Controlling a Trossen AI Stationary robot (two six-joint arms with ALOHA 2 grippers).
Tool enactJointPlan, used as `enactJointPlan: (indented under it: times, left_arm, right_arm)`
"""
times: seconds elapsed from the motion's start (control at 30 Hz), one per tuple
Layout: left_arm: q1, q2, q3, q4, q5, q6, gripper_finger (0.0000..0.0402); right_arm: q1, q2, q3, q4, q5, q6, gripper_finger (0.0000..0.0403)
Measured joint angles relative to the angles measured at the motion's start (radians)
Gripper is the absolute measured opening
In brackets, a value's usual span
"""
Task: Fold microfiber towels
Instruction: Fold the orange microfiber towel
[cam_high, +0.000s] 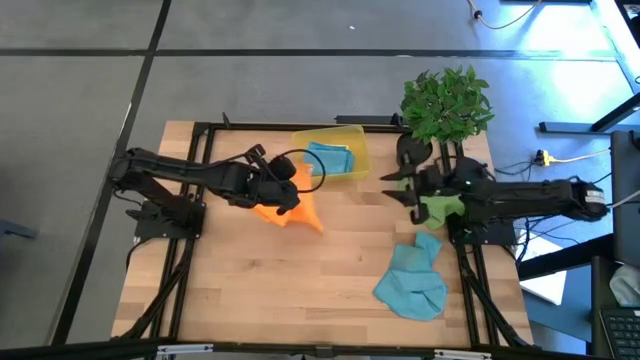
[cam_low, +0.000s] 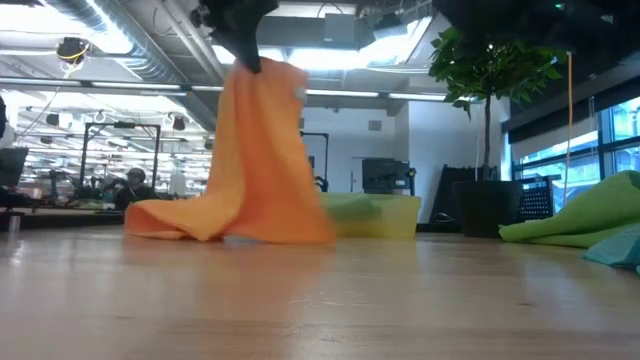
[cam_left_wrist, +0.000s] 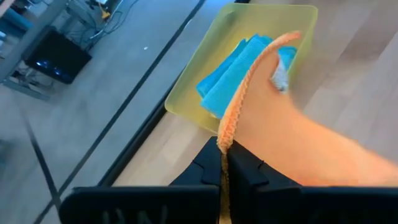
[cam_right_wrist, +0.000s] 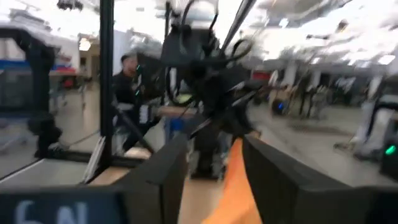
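Observation:
My left gripper (cam_high: 287, 188) is shut on the orange towel (cam_high: 296, 208) left of the table's middle. The towel hangs from it in the low view (cam_low: 262, 150), with its lower end on the table. My right gripper (cam_high: 402, 190) is open and empty at the right, pointing level toward the left arm, above the green towel (cam_high: 441, 209). One teal-blue towel (cam_high: 414, 281) lies crumpled at the near right. Another (cam_high: 331, 158) lies folded in the yellow bin (cam_high: 355, 135). No yellow towel shows. My left gripper pinches the orange towel's hemmed edge (cam_left_wrist: 225, 138) between its two fingers, which point toward the bin. One layer or several, I cannot tell. The towel hangs slack below the gripper, and its lower end (cam_low: 170, 222) lies spread on the table.
A potted plant (cam_high: 446, 100) stands at the far right corner, just behind my right arm. The yellow bin stands at the far edge, near the middle. Bare wood lies along the near left of the table (cam_high: 250, 290).

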Motion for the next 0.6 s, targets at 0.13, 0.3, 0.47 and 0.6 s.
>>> enactJointPlan:
  times: [0.13, 0.3, 0.47, 0.6]
  left_arm:
    - [0.000, 0.010, 0.000, 0.015, -0.002, 0.003, 0.0000]
    - [0.000, 0.014, -0.001, 0.030, 0.000, 0.004, 0.0000]
    - [-0.012, 0.014, -0.001, 0.040, -0.001, 0.004, 0.0000]
    - [-0.028, 0.014, -0.001, 0.041, 0.000, 0.005, 0.0000]
  right_arm:
    - [0.048, 0.146, 0.078, -0.010, 0.010, -0.042, 0.0189]
    - [0.088, 0.348, 0.174, -0.029, 0.032, -0.116, 0.0195]
    - [0.099, 0.514, 0.253, -0.026, 0.150, -0.201, 0.0195]
    - [0.092, 0.633, 0.322, -0.014, 0.344, -0.270, 0.0195]
